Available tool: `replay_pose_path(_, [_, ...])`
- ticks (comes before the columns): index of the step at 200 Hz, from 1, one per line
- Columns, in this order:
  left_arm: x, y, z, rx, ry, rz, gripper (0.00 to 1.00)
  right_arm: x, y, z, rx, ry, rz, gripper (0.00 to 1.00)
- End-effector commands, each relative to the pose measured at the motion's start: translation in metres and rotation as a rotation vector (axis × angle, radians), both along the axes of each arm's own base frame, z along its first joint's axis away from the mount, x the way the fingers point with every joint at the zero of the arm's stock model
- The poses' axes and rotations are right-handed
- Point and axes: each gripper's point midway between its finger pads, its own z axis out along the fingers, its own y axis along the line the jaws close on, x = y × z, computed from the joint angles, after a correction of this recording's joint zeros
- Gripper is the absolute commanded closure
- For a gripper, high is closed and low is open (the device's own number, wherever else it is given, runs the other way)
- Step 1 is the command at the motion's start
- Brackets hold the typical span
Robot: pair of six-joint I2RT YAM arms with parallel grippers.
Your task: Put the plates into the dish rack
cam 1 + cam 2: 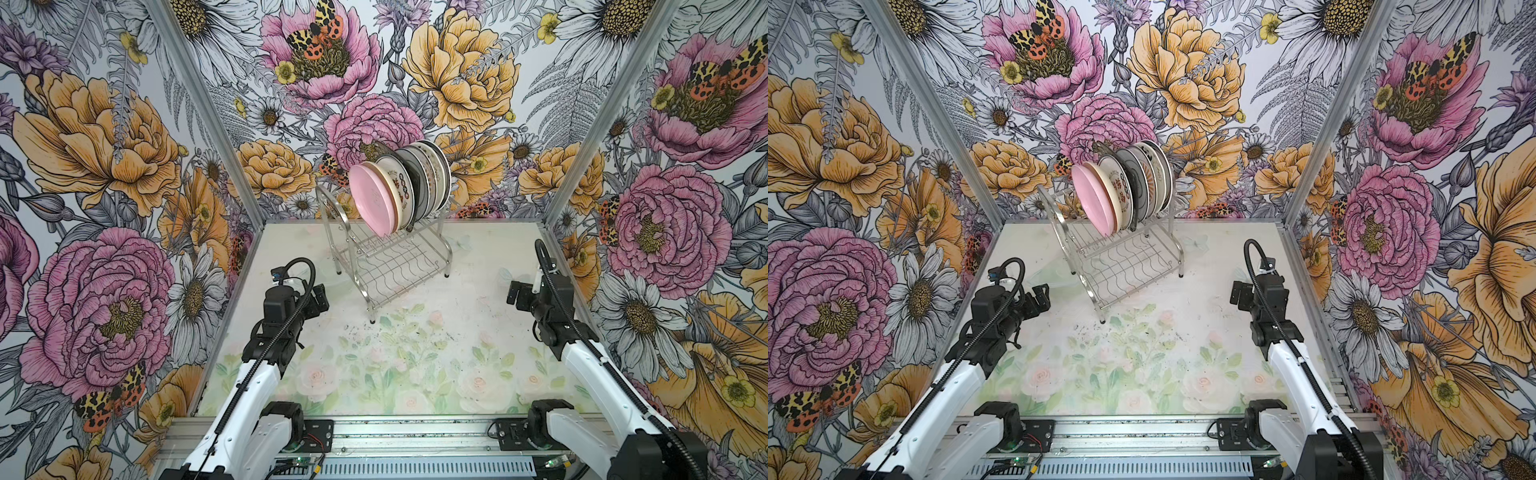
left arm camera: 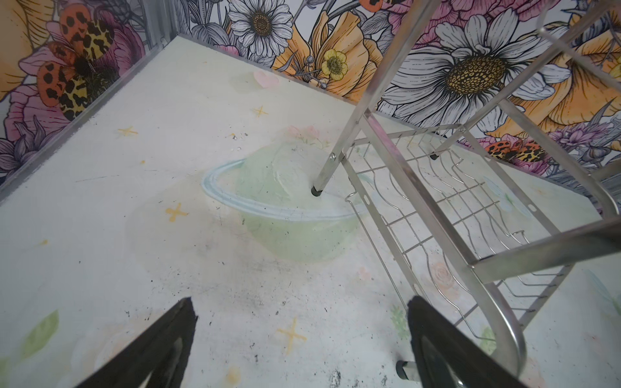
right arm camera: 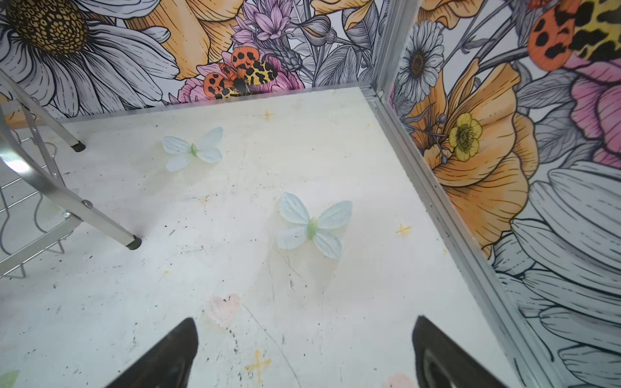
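Currently: plates (image 1: 399, 187) stand on edge in rack (image 1: 386, 262) top tier, far ctr. Left end effector (image 2: 300, 302) and right end effector (image 3: 304, 319) open, empty. Plates prob. stiff, slick, breakable; grip at exposed top rim.

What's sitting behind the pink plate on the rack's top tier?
Behind the pink plate, plates stand on edge: a printed cream plate, a dark plate, more printed ones. Each covers most of the next, so their count is unclear.
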Motion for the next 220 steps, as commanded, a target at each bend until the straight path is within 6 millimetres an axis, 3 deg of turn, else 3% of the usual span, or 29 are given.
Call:
replay_pose_path(1, [0.015,0.012,0.013,0.090,-0.112,0.024,0.01,0.023,0.006,0.018,0.002,-0.196,0.060,0.01])
replay_pose_path(35, [0.025,0.024,0.008,0.151,-0.184,0.049,0.01,0.043,0.003,0.000,-0.029,-0.211,0.067,0.00])
replay_pose_path(67, [0.033,0.036,0.006,0.190,-0.260,0.086,0.01,0.052,0.004,-0.003,-0.051,-0.290,0.082,0.00])
replay_pose_path(88, [0.041,0.040,-0.005,0.200,-0.254,0.095,0.01,0.057,0.002,-0.007,-0.062,-0.291,0.079,0.01])
replay_pose_path(132, [0.056,0.046,-0.021,0.226,-0.271,0.117,0.01,0.058,0.002,-0.023,-0.063,-0.298,0.084,0.01])
replay_pose_path(160, [0.064,0.052,-0.019,0.263,-0.299,0.139,0.01,0.059,0.005,-0.033,-0.064,-0.315,0.099,0.00])
replay_pose_path(220, [0.072,0.058,-0.043,0.238,-0.305,0.150,0.01,0.066,0.001,-0.045,-0.068,-0.280,0.066,0.01])
